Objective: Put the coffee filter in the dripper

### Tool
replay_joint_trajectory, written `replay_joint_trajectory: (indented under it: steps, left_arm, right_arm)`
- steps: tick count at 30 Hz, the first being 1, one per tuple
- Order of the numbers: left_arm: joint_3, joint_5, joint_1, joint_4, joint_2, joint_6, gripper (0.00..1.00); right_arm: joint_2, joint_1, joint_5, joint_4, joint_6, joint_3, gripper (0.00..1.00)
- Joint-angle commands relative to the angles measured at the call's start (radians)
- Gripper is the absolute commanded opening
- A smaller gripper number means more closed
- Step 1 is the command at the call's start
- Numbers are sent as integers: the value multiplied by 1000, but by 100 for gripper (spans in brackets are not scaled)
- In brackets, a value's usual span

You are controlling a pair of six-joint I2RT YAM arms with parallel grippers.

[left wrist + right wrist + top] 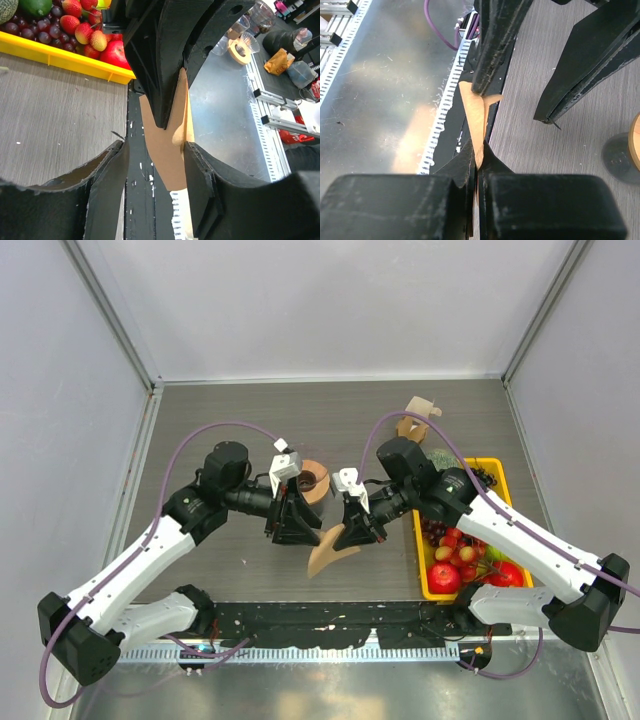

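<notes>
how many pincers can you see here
2. The left pincer is close by the dripper, jaws apart. The right pincer is beside it, shut on the paper filter.

The left gripper [290, 530] and right gripper [352, 538], with the coffee filter [325, 552] between them, block the dripper [314, 478] from the near side. The table [230, 410] is open far and left. The yellow fruit tray [490, 464] bars the right, and a bunch of filters [414, 420] sits far right.
</notes>
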Motion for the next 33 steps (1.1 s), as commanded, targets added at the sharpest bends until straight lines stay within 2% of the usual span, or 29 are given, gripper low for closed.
replay_joint_trajectory:
  steps: [1, 10, 33]
  left_arm:
    - [-1, 40, -4, -3, -27, 22, 57]
    - [12, 60, -5, -9, -32, 16, 59]
    - [-39, 26, 5, -38, -47, 53, 54]
  right_arm:
    - [-28, 4, 13, 15, -13, 38, 5]
    - [-29, 2, 20, 11, -21, 32, 5]
    - [-46, -1, -1, -5, -35, 46, 5]
